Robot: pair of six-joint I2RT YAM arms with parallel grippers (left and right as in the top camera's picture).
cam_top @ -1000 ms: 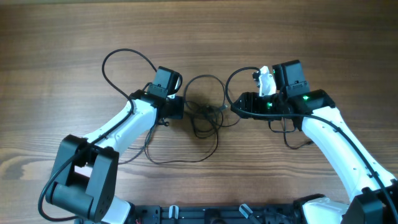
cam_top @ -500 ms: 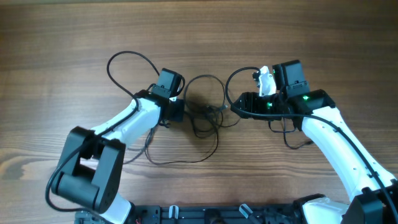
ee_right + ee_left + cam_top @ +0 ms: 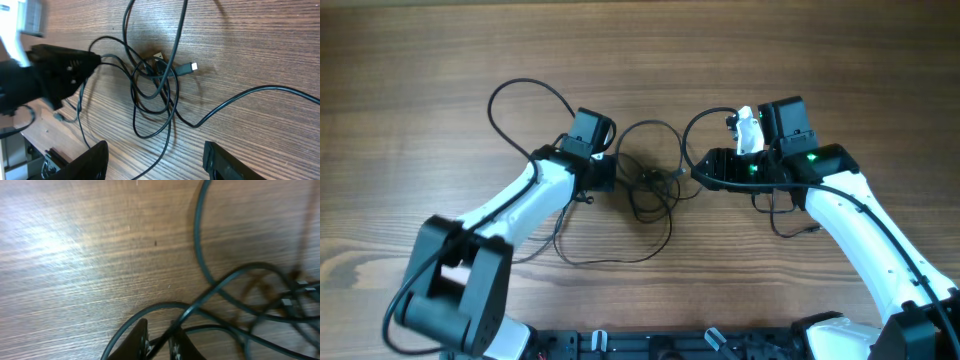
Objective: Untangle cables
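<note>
Thin black cables (image 3: 645,180) knotted mid-worktop, loose loops spreading left, right and below; silvery plug tip (image 3: 193,66) beside the knot.

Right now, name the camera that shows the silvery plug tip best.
Right wrist: the plug tip lies sharp and unobstructed beside the knotted cables. Left wrist shows only blurred connectors at its right edge; overhead, it is too small to make out.

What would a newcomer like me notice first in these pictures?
A knot of thin black cables lies in the middle of the wooden table, between two white arms. The left tool is closing on one strand beside the knot. The right tool hangs open over it, with a silvery plug tip poking out of the tangle.
</note>
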